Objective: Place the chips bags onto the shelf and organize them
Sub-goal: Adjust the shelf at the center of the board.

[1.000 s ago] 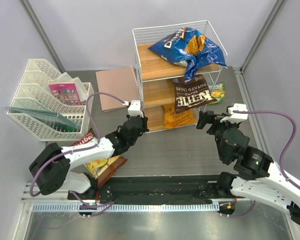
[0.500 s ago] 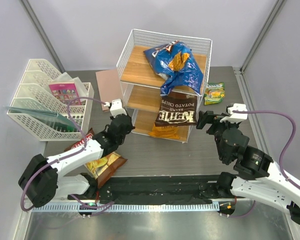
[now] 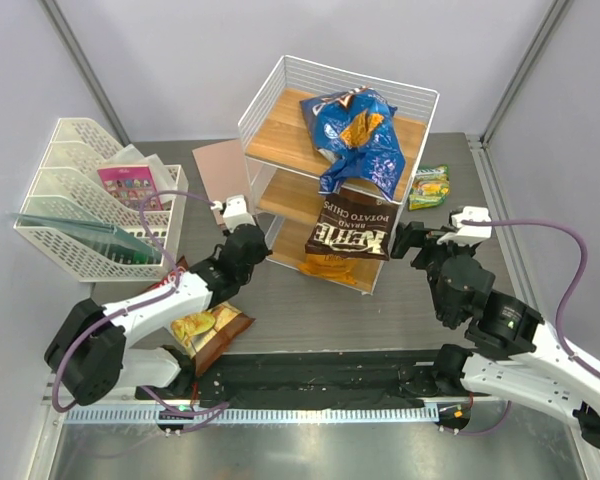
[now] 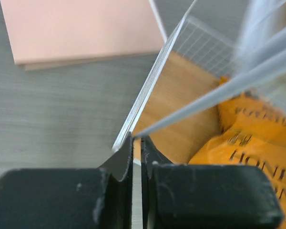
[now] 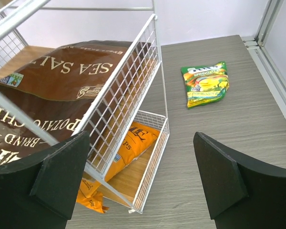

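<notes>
The shelf (image 3: pixel 283 130) stands turned at an angle at the table's middle. The blue Doritos bag (image 3: pixel 355 135) lies on its top board. The dark brown Sea Salt bag (image 3: pixel 348 230) hangs out of the middle tier, and the orange Honey Dijon bag (image 3: pixel 327 266) sticks out of the bottom tier. My left gripper (image 3: pixel 256 244) is shut on a white wire post of the shelf (image 4: pixel 148 90) at its near-left corner. My right gripper (image 3: pixel 412 240) is open and empty to the right of the shelf. The small green-yellow bag (image 3: pixel 430 186) lies on the table. The brown-white bag (image 3: pixel 208 327) lies under my left arm.
A white mesh file tray (image 3: pixel 80 235) with the pink card packet (image 3: pixel 130 186) stands at the left. A flat pinkish-brown board (image 3: pixel 223 166) lies behind my left gripper. In the right wrist view the shelf's side mesh (image 5: pixel 128 95) is close ahead on the left.
My left gripper has dragged the shelf leftward and turned it, then eased it back a little to the right. The green-yellow bag now lies apart from the shelf. The right arm barely moved.
</notes>
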Controlling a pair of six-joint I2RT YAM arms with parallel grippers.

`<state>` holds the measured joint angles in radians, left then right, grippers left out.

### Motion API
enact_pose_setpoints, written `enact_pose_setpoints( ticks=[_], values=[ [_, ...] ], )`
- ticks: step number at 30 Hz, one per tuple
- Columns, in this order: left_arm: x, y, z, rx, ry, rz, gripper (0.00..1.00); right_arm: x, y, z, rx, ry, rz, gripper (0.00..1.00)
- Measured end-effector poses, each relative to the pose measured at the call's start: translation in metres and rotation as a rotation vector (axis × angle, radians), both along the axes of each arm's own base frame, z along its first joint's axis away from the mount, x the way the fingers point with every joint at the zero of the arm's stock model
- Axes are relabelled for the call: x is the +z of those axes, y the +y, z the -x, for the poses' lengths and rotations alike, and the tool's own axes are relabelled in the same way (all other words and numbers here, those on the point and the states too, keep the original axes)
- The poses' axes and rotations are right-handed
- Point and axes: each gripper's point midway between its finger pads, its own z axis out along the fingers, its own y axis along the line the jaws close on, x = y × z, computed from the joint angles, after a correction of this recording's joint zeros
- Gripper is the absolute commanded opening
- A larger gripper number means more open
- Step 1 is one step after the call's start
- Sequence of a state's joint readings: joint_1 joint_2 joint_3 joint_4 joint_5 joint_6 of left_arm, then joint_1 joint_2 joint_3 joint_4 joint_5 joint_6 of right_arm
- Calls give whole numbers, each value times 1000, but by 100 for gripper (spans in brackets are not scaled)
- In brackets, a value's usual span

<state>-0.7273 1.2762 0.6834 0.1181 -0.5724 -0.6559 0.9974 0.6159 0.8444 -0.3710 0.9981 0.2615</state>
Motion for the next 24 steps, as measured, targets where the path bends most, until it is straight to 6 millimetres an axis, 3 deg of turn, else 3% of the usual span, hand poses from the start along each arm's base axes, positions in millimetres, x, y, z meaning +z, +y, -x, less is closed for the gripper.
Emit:
enact_pose_setpoints(
  ticks=[2,6,8,16,24],
  values=[
    [-12,1,10,-13,41,1,2,-3,0,-2,-12,8,17,95],
    [-68,18,48,-36,214,-89,13,-10,1,-6,-37,27,56,95],
    [-81,25,60,-38,262,-117,16,-11,3,-7,-36,31,62,95],
    [-68,25,68,-42,241,-76,17,-18,0,-17,-67,54,118,96],
    [-74,27,74,-51,256,-91,18,-41,-11,-52,-153,123,140,95]
  ],
)
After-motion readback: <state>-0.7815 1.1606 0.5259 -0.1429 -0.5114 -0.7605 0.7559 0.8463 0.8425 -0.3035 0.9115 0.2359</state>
